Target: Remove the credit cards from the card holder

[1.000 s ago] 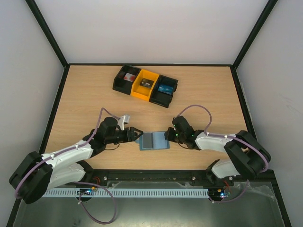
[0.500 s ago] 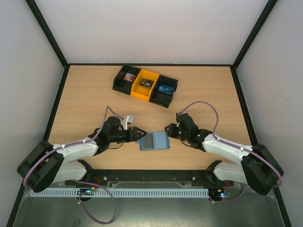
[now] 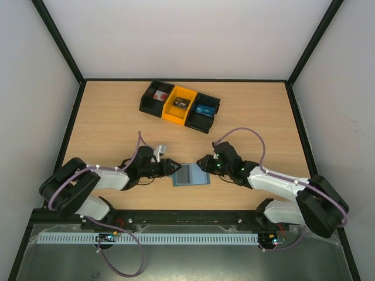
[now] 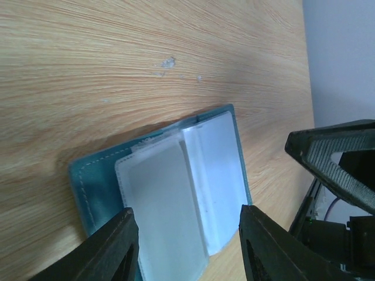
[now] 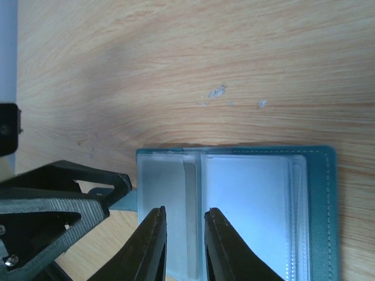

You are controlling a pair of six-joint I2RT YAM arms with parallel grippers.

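Card holder: a small slate-blue bifold card holder [image 3: 190, 174] of soft stitched material lies opened flat, inner side up, on the table. It sits near the front edge, between the two arms.
Inner side: pale, frosted panels cover both halves, with a narrow grey strip along the middle fold. Layered edges show on one half; whether these are cards or only sleeves I cannot tell.
Side tab: a little blue tab [image 5: 126, 199] sticks out of the holder's edge on the left arm's side.
Left gripper: the black two-finger left gripper [image 3: 174, 167] sits low at the holder's left edge, released, with its fingers partly open. In its wrist view the holder's near end lies between them. One finger overlaps the stitched border, but I cannot tell whether it touches.
Right gripper: the black right gripper [image 3: 202, 162] is at the holder's far right corner, pointing at the left one. Its fingers stand only a narrow gap apart over the middle fold. I cannot tell whether they pinch a panel edge or grip nothing.
Tray: a row of black and yellow plastic compartments [image 3: 173, 118] stands well apart at the back of the table. It holds a red-and-white item [image 3: 158, 95], a dark item [image 3: 180, 103] and a bright blue item [image 3: 205, 110].
Table: light wood-grain top [image 3: 105, 129] with a few small white scuff marks [image 5: 217, 92] just beyond the holder.
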